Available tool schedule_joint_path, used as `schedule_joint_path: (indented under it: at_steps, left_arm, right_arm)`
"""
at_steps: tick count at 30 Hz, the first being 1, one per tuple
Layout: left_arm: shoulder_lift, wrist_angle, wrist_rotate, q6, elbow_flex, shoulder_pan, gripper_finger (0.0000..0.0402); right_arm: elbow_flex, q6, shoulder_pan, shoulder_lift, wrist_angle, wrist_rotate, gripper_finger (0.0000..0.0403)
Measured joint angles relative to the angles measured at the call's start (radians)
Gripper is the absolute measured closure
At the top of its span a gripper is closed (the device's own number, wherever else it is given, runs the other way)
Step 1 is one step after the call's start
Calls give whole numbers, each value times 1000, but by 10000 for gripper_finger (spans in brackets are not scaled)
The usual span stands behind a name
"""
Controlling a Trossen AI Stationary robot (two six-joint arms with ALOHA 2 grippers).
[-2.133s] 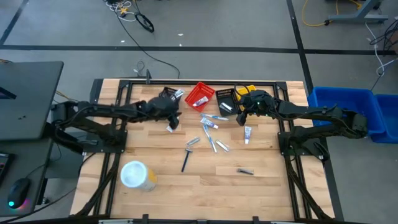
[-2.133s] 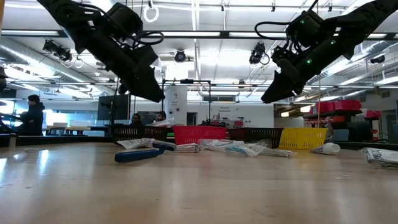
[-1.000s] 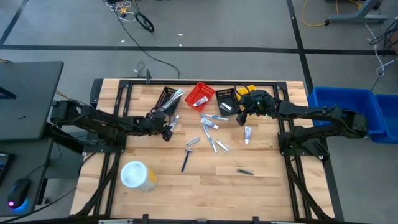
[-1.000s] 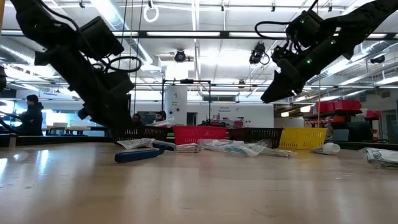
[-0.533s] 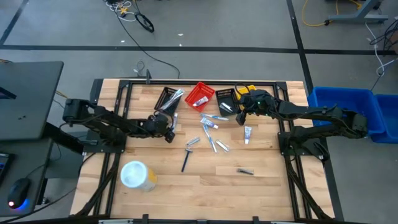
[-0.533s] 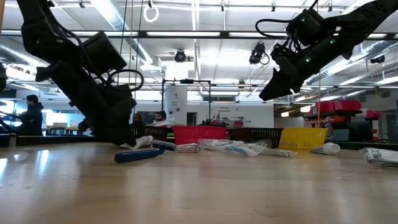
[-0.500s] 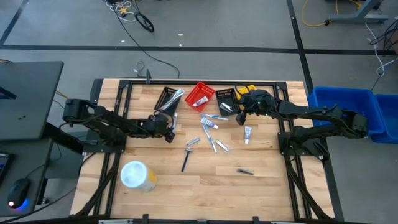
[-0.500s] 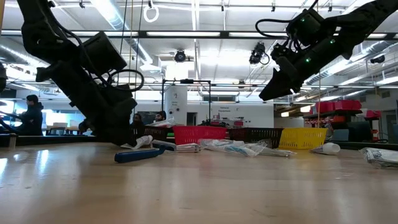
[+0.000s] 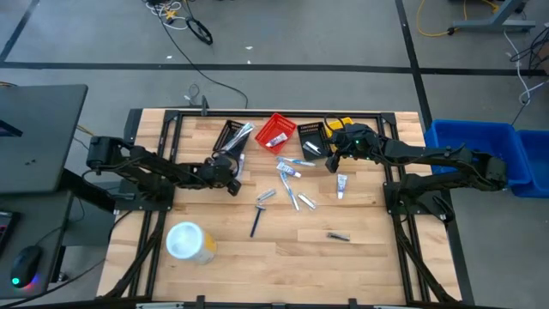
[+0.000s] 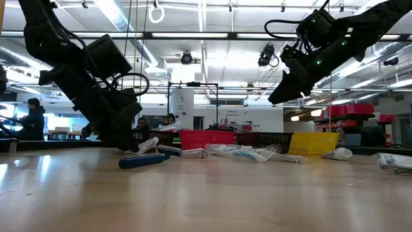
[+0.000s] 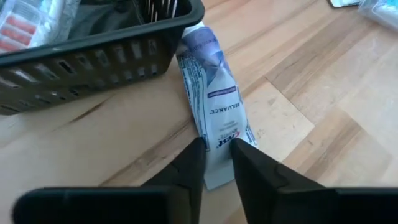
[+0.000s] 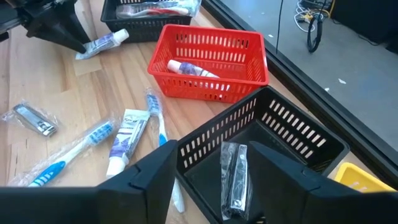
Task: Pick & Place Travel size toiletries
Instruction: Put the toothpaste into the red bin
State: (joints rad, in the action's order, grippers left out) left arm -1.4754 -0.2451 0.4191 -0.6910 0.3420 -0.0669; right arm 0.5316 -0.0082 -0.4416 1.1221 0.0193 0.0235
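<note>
Small tubes, toothbrushes and sachets (image 9: 290, 176) lie loose on the table's middle; others sit in the baskets. My left gripper (image 11: 217, 168) is low beside the left black basket (image 9: 232, 136) and shut on a white-and-blue toothpaste tube (image 11: 211, 99). The tube's cap end rests against the basket's wall (image 11: 93, 56). My right gripper (image 12: 217, 155) hangs open and holds nothing above the right black basket (image 12: 292, 124). A dark item in a clear sachet (image 12: 233, 177) lies in that basket. My left gripper pinches the tube's flat crimped end (image 11: 219, 142) between its two fingers. The fingers come slanting down from the table's left and near side, along the tube's length. In the low view the tube (image 10: 149, 144) tilts, its free end raised a little off the wood.
A red basket (image 9: 276, 131) holding a tube and a yellow basket (image 9: 340, 125) stand along the far edge. A big white-lidded tub (image 9: 189, 242) stands near the left front. A dark blue stick (image 9: 256, 223) and a dark sachet (image 9: 339, 236) lie toward the near edge.
My left gripper has sunk down to the table beside the left black basket. The tube that lay flat there now tilts, with one end raised.
</note>
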Motion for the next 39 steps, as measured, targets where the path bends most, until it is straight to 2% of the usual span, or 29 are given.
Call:
schedule_joint_path:
  at_steps: [6,12,18,22,30,39]
  left_arm:
    - [0,-5,-51,0,0,0,332]
    - [-1,-13,-59,9,5,1,334]
    - [-5,1,-123,97,71,5,334]
    - [-4,-7,-116,133,113,9,344]
    - [-3,10,-108,176,144,15,393]
    - [-2,1,-98,161,144,16,397]
  right_arm:
    - [0,0,0,0,0,0,207]
    - [0,0,0,0,0,0,195]
    - [0,0,0,0,0,0,185]
    - [0,0,0,0,0,0,189]
    - [0,-1,0,0,0,0,205]
    - [0,-1,0,0,0,0,193]
